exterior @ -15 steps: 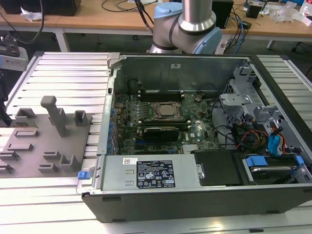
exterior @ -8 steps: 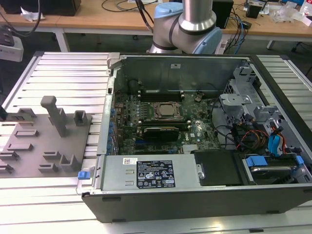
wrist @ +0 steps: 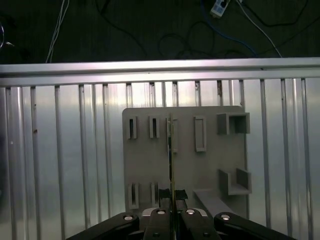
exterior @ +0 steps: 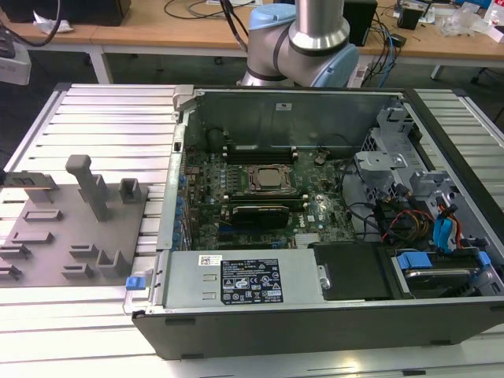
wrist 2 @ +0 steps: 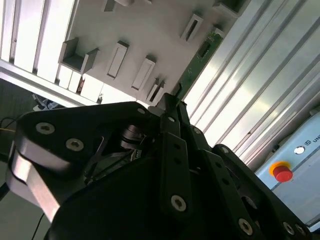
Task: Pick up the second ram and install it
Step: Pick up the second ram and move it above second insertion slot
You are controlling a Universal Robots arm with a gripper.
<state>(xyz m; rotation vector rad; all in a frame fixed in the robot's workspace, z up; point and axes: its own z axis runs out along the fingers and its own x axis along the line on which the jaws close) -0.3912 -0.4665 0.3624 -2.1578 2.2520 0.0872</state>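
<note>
The second ram [wrist: 171,150] is a thin green stick, seen edge-on in the first wrist view, running from between my fingertips out over the grey holder plate [wrist: 210,165]. My gripper [wrist: 171,197] is shut on its near end, one dark pad on each side. In the second wrist view the ram [wrist 2: 197,62] stretches away from the gripper [wrist 2: 172,100] along the plate's slotted edge. I cannot tell whether the stick still sits in a holder slot or hangs just above it. In the exterior view the open computer case shows the motherboard [exterior: 315,216] with the CPU socket [exterior: 266,179] and black memory slots [exterior: 260,148].
The grey holder plate [exterior: 55,236] with its posts and slots lies on the ribbed aluminium table [exterior: 110,118], at the exterior view's left of the case. A power supply [exterior: 244,279], drive bays and cables [exterior: 409,220] crowd the case. A red stop button [wrist 2: 282,173] sits near the table edge.
</note>
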